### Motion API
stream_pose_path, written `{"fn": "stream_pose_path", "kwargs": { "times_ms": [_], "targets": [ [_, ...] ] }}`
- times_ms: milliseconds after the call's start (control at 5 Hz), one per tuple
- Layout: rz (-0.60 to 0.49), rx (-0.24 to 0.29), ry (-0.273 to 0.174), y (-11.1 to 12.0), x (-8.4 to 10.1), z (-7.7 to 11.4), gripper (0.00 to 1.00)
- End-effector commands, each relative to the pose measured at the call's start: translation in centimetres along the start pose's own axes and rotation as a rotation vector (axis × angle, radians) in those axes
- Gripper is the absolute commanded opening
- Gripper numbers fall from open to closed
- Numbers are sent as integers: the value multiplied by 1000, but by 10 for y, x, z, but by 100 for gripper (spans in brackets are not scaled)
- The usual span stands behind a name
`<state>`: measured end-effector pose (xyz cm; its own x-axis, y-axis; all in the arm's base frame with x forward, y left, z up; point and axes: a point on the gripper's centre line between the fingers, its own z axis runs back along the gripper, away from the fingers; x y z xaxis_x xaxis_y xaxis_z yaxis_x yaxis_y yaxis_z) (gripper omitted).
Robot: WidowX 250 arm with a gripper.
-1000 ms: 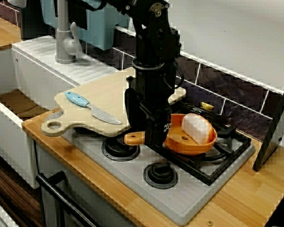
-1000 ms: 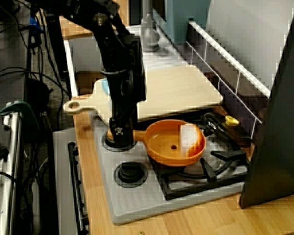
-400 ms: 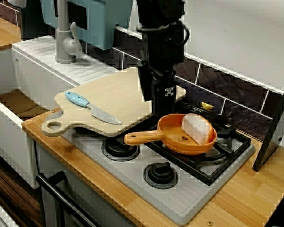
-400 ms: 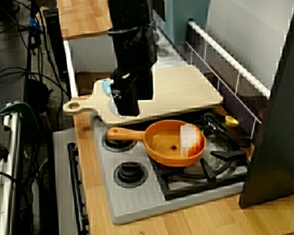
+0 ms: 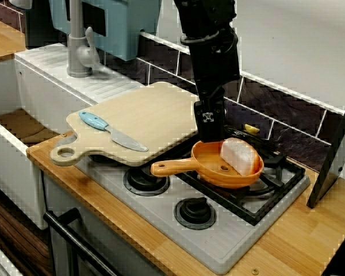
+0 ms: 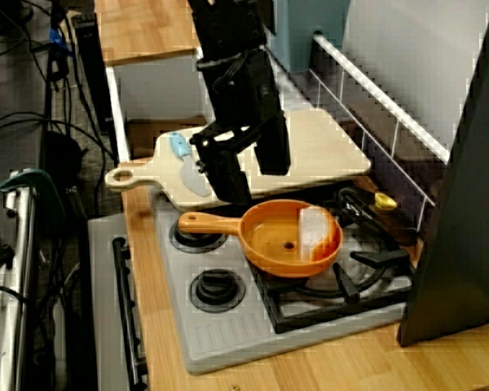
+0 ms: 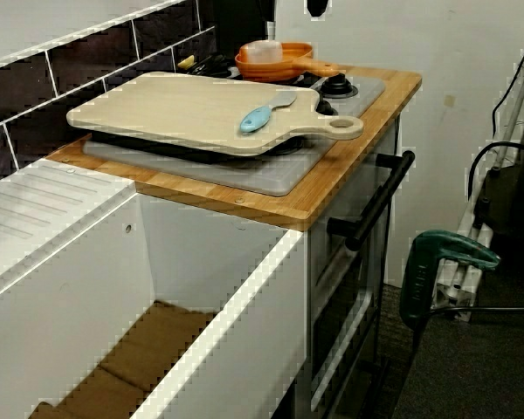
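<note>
We count one pincer (image 6: 254,183). In the view from the stove end its two fingers (image 6: 224,175) stand spread apart with nothing between them. It hangs in the air and touches nothing.

Just below it sits one orange pan (image 5: 218,172), the thing nearest to it. In the view across the counter the fingertips end just above the pan's rim, close to where the handle joins the bowl. The pan is round and shallow, glossy orange inside and out, with a small dark spot in the middle of its floor. Its one straight handle (image 5: 169,168) runs out from under the pincer toward the stove's front edge. The pan rests on the black grate (image 5: 279,175). One white block (image 5: 240,156) lies in the pan on the side away from the pincer, leaning on the rim.

On the pincer's other side lies one pale wooden cutting board (image 5: 144,118). On it is one knife (image 5: 112,131) with a light blue handle, well apart from the pincer. Lower down, toward the stove's front, are two round dark knobs (image 5: 145,181) (image 5: 194,211). Beyond the pan sits one small yellow thing (image 5: 251,129). Past the board stand one grey tap (image 5: 77,46) and one white sink (image 5: 6,167).

The low view from the sink end catches just the pincer's fingertips at its top edge and shows the pan (image 7: 284,65) behind the board.
</note>
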<state>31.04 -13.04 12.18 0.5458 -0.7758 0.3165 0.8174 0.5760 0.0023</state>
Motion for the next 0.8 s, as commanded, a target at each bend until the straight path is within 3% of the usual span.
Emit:
{"fn": "stream_pose_path", "kwargs": {
  "times_ms": [0, 400, 600],
  "targets": [
    [-173, 37, -12, 11, 30, 4, 100],
    [-330, 7, 46, 22, 38, -11, 100],
    [-373, -10, 41, 21, 38, -15, 100]
  ]
}}
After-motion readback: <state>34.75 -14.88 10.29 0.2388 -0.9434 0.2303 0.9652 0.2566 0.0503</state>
